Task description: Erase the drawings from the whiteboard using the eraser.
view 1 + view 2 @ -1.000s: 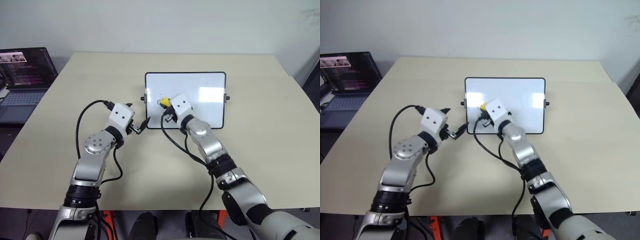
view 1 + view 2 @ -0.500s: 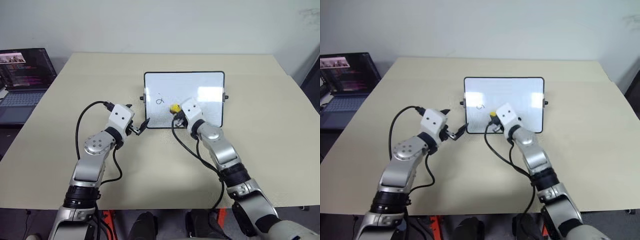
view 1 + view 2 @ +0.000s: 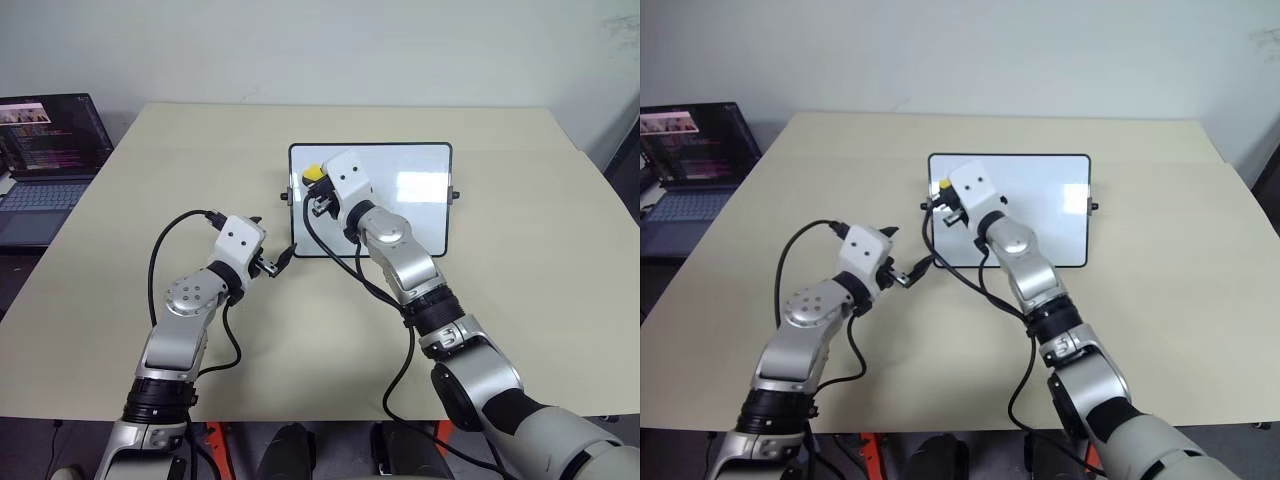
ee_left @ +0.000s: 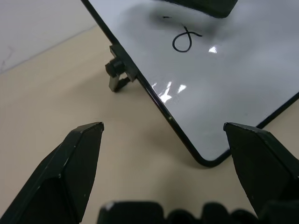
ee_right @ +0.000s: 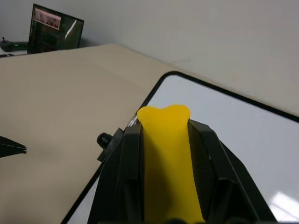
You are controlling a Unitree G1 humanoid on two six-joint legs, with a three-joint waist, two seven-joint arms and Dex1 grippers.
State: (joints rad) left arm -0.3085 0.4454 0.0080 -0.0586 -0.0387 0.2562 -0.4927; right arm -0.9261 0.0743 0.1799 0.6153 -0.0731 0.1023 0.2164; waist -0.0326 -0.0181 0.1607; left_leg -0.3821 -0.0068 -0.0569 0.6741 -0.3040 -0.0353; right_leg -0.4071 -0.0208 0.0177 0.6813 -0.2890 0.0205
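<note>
Right jaws (image 5: 166, 135) pinching eraser (image 5: 168, 154), over whiteboard (image 5: 261, 154) corner

The whiteboard (image 3: 400, 200) stands on the counter (image 3: 150, 180), ahead of both pincers. The right pincer (image 3: 318, 190) is over the board's upper left corner, with the eraser (image 3: 313, 174) at its tip. The left pincer (image 3: 280, 261) sits just before the board's lower left corner. One drawing (image 4: 186, 39) lies on the board beyond the left pincer. A laptop (image 3: 45, 150) lies far to that pincer's left, off the counter.
</note>
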